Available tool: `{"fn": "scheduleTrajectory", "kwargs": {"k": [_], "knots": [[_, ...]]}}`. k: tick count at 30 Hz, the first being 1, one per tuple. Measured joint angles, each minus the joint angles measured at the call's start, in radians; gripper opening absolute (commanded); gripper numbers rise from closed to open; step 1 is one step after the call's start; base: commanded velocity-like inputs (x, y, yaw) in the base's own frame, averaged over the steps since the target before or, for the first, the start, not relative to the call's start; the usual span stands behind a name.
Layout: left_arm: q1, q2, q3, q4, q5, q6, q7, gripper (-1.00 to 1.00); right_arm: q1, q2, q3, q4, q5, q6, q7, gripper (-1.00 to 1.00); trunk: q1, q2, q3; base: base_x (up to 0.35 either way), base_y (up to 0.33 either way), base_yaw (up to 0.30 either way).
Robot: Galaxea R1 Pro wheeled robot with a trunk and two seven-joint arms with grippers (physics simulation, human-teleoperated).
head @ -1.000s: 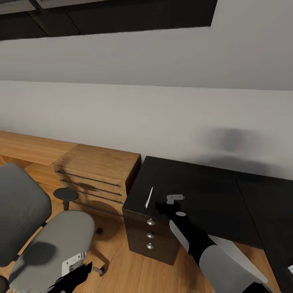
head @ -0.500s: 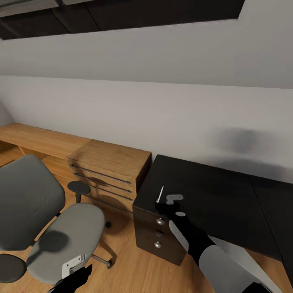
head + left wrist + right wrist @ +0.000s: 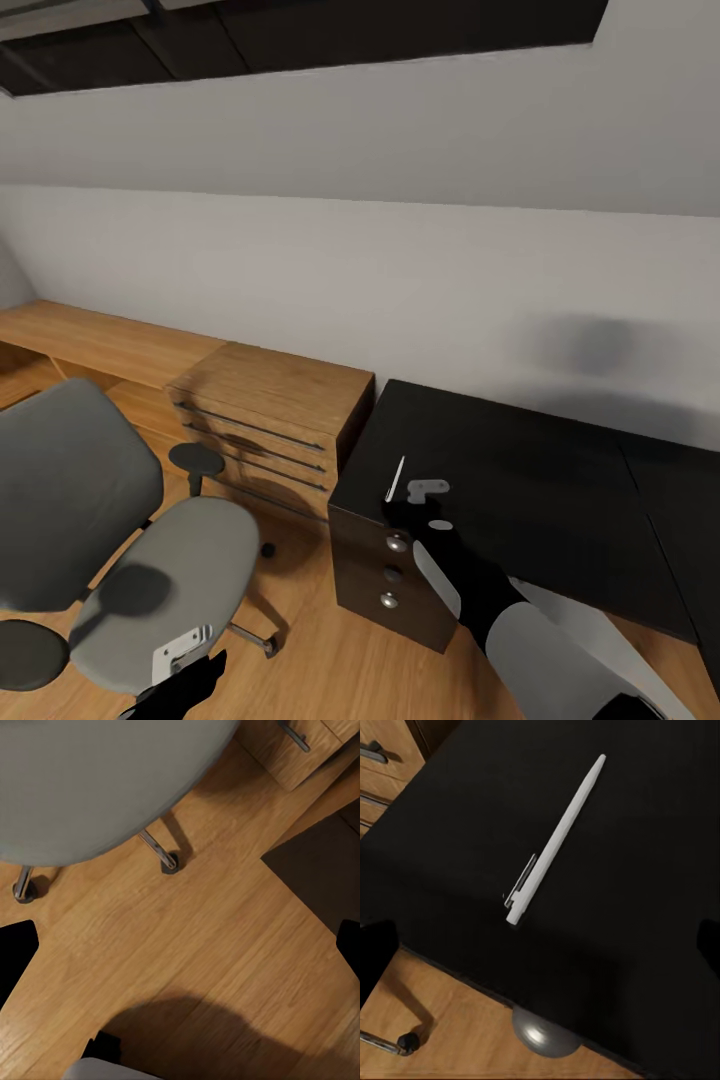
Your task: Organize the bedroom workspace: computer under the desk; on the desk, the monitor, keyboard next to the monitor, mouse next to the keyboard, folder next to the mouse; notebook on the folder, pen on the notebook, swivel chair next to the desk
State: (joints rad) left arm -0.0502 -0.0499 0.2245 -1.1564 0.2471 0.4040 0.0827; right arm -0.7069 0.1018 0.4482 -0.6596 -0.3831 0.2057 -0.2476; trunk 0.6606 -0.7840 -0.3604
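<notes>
The pale pen [image 3: 395, 478] [image 3: 556, 840] lies on the black desk [image 3: 520, 470] [image 3: 645, 907] near its left front corner. My right gripper [image 3: 400, 508] [image 3: 540, 949] hovers open just above and in front of the pen, which lies between the spread fingers in the right wrist view. Left of the desk stands the grey swivel chair [image 3: 170, 590] [image 3: 97, 780] with a bare seat. My left gripper [image 3: 205, 668] [image 3: 180, 952] hangs open and holds nothing over the wood floor beside the chair's seat and a caster [image 3: 171, 862].
A dark three-drawer unit [image 3: 385, 585] with round knobs stands under the desk's left end. A light-wood dresser [image 3: 275, 405] and a low wooden ledge [image 3: 90, 340] run along the wall to the left. Wood floor [image 3: 320, 660] lies between chair and desk.
The camera has swung left, so the chair and dresser show further right in the picture. The right gripper has moved left to the pen's near end, still open.
</notes>
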Motion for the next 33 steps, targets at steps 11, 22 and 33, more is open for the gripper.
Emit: {"fn": "scheduleTrajectory", "kwargs": {"k": [11,22,33], "knots": [[0.0,0.0,0.0,0.0,0.0,0.0,-0.001,1.0,-0.049,0.038,-0.073,-0.004,-0.054,0.278,-0.088,1.0,0.0,0.0,0.0,0.0,0.0,0.0],[0.0,0.0,0.0,0.0,0.001,-0.001,-0.004,1.0,-0.066,0.046,-0.133,-0.006,-0.14,0.41,-0.129,1.0,-0.001,0.0,0.0,0.142,0.0,0.0],[0.0,0.0,0.0,0.0,0.001,-0.002,-0.004,1.0,-0.067,0.044,-0.138,-0.003,-0.143,0.414,-0.13,1.0,0.0,0.0,0.0,0.194,0.0,0.0]]}}
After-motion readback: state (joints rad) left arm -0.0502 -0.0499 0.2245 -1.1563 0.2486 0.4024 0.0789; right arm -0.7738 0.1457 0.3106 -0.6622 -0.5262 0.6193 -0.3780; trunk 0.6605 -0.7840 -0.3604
